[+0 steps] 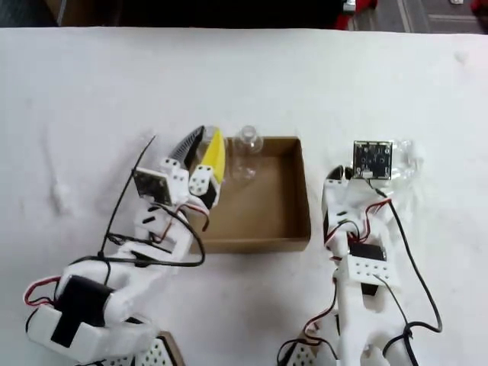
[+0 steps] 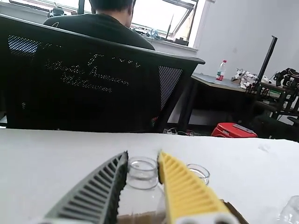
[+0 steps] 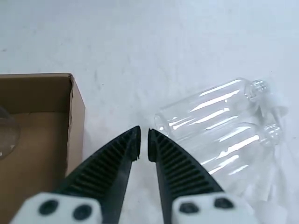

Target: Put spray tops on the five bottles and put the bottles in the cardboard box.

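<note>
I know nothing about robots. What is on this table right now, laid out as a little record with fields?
Box: cardboard box, open, between the arms
Left arm: left gripper shut on upright bottle by the box's far corner
In box: second bottle, standing by the middle of the far wall
Right arm: right gripper shut, empty, above the table
Beside box: loose bottles, two lying on their sides
Necks: all four open, no top fitted
</note>
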Controlling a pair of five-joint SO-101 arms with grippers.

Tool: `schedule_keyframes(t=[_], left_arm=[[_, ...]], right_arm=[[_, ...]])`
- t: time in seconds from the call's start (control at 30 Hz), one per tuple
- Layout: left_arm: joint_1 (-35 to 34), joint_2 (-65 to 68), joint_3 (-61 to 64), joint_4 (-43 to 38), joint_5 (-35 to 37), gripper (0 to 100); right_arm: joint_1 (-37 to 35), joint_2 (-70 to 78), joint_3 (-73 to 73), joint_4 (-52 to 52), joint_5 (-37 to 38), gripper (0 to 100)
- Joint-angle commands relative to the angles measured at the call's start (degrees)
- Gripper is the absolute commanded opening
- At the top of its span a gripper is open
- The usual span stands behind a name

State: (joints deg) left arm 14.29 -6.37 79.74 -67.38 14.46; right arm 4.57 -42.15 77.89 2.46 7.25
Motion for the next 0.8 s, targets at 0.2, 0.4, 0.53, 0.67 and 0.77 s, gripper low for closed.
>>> schedule_keyframes(t=[0.2, 0.4, 0.53, 0.67, 0.77], left_arm=[[-0.3, 0.3, -3.2, -1.1, -0.4, 2], [-0.5, 0.0, -4.4, 4.9, -0.4, 2], [-1.1, -0.1, -4.4, 4.9, 0.0, 2], [-1.4, -0.1, -4.3, 4.8, 0.1, 3], [-1.3, -0.1, -4.2, 4.9, 0.1, 8]], right_arm=[[-0.6, -0.6, -0.4, -1.4, 0.9, 2.2], [-0.6, -0.6, -0.4, -1.4, 0.9, 2.2], [-0.6, -0.6, -0.4, -1.4, 0.9, 2.2], [-0.6, -0.6, -0.4, -1.4, 0.9, 2.2], [-0.6, -0.6, -0.4, -1.4, 0.9, 2.2]])
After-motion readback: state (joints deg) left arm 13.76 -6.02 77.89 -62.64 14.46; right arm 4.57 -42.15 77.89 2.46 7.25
